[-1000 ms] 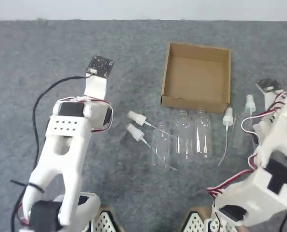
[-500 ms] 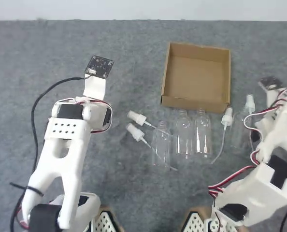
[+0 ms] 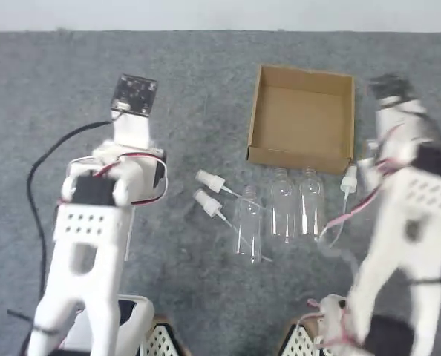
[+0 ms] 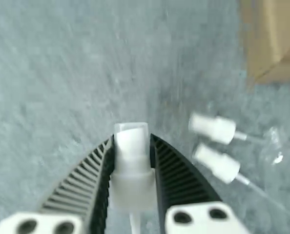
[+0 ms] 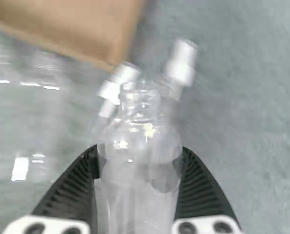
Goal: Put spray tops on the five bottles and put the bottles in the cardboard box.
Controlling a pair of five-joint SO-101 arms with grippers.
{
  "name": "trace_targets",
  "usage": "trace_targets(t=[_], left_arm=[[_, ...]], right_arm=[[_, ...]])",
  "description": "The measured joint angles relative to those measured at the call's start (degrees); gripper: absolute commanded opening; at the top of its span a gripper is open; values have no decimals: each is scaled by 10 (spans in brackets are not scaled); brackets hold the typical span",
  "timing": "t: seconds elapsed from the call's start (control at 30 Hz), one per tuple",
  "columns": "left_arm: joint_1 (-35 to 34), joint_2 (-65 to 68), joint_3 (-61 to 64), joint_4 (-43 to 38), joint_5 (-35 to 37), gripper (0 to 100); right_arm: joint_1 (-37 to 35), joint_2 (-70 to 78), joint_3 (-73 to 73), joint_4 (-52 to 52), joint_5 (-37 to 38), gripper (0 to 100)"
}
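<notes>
Left gripper (image 4: 131,140) clamped on spray top (image 4: 131,163), over grey carpet (image 4: 62,73). Right gripper (image 5: 138,152) closed around clear bottle (image 5: 137,124), neck uncapped. Three capless bottles (image 3: 282,208) lie just in front of cardboard box (image 3: 302,159); two loose spray tops (image 3: 206,179) beside them.

Your left gripper (image 4: 131,140) is pinching a white spray top (image 4: 131,168) between its fingers. Your right gripper (image 5: 138,152) is gripping a clear, uncapped bottle (image 5: 137,122). Three more clear bottles (image 3: 281,204) are lying side by side just in front of the open cardboard box (image 3: 298,157). Two spray tops (image 3: 208,179) are lying beside them, and another (image 3: 350,178) is sitting near the box's front corner.
</notes>
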Motion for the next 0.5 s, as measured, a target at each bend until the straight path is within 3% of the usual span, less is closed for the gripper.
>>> trace_targets(t=[0.3, 0.5], left_arm=[[0, -96, -142, 2, 105, 16], [-2, -104, -236, -11, 200, 16]], right_arm=[[-333, -160, 165, -103, -118, 6], [-464, -166, 236, -196, -145, 6]])
